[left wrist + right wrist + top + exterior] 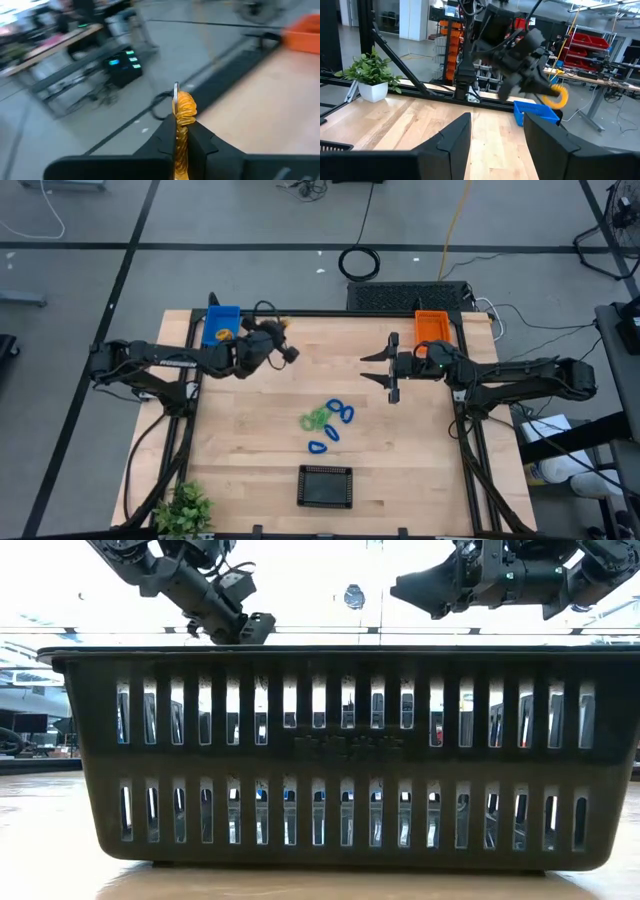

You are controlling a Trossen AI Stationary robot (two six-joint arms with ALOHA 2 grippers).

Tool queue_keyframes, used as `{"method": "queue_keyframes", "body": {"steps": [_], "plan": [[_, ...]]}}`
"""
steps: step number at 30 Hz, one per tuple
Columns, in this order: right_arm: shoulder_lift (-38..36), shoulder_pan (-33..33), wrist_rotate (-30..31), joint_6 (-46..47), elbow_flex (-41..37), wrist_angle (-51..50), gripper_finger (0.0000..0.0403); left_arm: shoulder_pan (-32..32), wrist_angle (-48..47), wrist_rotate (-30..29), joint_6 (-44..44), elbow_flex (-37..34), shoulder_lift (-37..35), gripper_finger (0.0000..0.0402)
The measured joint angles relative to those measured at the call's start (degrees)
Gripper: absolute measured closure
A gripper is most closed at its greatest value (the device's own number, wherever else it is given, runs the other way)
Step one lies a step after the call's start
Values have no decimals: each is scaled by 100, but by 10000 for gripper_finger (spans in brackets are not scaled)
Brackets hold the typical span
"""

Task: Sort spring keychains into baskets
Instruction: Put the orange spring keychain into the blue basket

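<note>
My left gripper (pixel 176 145) is clamped on an orange-yellow spring keychain (pixel 183 112), lifted above the table near the blue basket (pixel 220 323); light, springy coil, best pinched across its loops; right gripper (pixel 392 367) waits agape, empty.

Beyond my left jaws: grey floor (pixel 60 135), a dark line across it, a low bench (pixel 65 47) and a dark box with lit green and blue displays (pixel 122 67).

Ahead of my right jaws: potted plant (pixel 372 75) in a white pot on the light wooden table (pixel 410 125), black frame bars behind it. Farther off, orange bin shelving (pixel 447 42), red racks (pixel 592 45), a workbench (pixel 600 80). Bright ceiling light.

Past the table's far edge, a coiled black cable (pixel 360 262) on the floor and a black mat (pixel 405 295).
</note>
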Motion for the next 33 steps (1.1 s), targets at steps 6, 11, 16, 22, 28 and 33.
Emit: {"method": "queue_keyframes", "body": {"steps": [6,11,16,22,28,33], "plan": [[0,-1,0,73,0,-21,238,287,-633,-1204,-606,-3,-52,388],[0,-1,0,76,0,-42,239,674,-1312,-1108,-923,-8,-42,392],[0,0,0,115,0,-44,240,1219,-1425,-511,-1119,-174,-39,389],[0,0,0,117,0,-98,240,1913,-1448,-159,-1326,-612,-194,392],[2,1,0,117,0,-144,243,2476,-2323,83,-1792,-864,-826,389],[2,0,2,117,0,-174,243,2644,-3315,-129,-2233,-871,-1304,393]]}}
